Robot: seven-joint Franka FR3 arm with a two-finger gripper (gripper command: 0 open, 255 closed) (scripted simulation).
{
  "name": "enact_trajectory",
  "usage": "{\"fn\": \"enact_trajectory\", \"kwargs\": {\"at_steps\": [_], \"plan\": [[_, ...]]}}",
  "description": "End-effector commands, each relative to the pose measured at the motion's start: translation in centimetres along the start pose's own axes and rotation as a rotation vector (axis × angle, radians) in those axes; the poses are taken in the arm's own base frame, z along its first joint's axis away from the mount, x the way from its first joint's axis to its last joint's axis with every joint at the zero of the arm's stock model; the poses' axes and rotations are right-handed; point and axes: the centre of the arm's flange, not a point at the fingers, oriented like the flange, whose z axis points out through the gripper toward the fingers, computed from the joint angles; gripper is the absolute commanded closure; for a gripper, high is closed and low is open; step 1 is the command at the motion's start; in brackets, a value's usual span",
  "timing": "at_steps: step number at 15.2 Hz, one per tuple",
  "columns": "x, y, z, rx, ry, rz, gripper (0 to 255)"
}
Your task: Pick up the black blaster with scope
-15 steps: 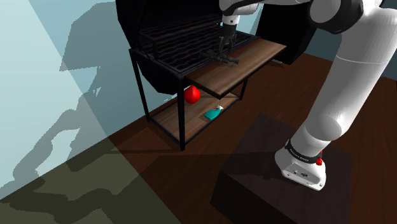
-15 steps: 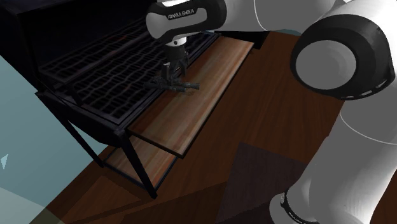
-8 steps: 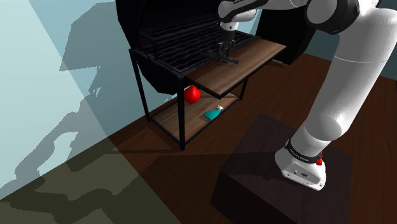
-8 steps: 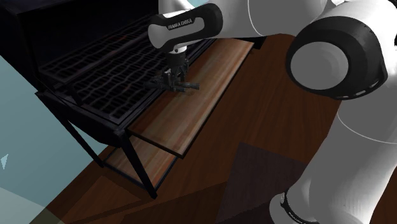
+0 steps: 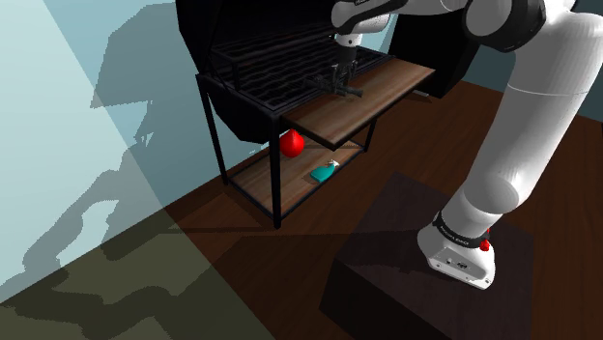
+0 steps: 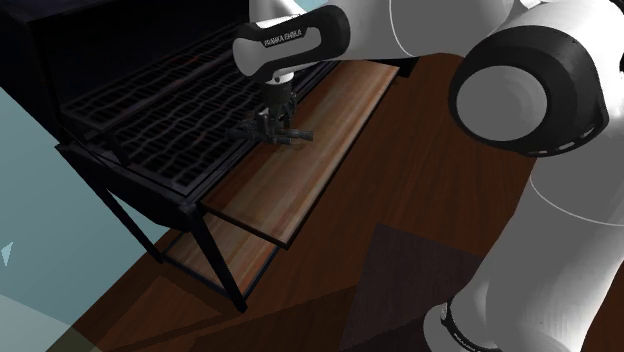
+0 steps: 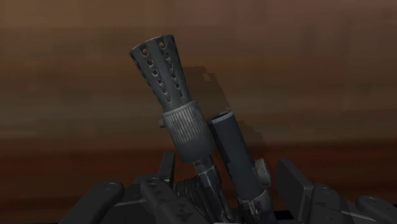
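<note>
- The blaster (image 5: 340, 89) lies on the wood board (image 5: 391, 87), close to the grill (image 5: 261, 68). That is in the upper middle of the shoulder view.
- The gripper (image 6: 272, 116) is low over the middle of the blaster. It is not clear if it is squeezing the blaster or just sitting around it (the dark parts all run together there).
- In the wrist view, the barrel (image 7: 159, 70) flares wide at its end and has rows of little holes. A smooth round scope (image 7: 232, 153) lies right beside it.
- The blaster looks hard and stiff, so it should not bend or squash. It is likely light, like a toy.
- It is long and lumpy, so a hold near one end could let it tip.
- The round tubes may slip or roll. The thick middle looks like the best place to hold.
- A red ball (image 5: 292, 144) sits under the board, well away from the gripper.
</note>
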Motion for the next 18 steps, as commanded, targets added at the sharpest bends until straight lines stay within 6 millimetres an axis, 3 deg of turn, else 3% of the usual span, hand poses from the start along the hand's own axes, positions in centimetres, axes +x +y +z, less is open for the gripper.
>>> {"fn": "enact_trajectory", "kwargs": {"at_steps": [1, 16, 18], "plan": [[0.0, 0.0, 0.1, 0.001, -0.001, -0.001, 255], [0.0, -0.4, -7.8, 0.001, -0.001, -0.001, 255], [0.0, -0.4, -7.9, 0.001, -0.001, -0.001, 255]]}}
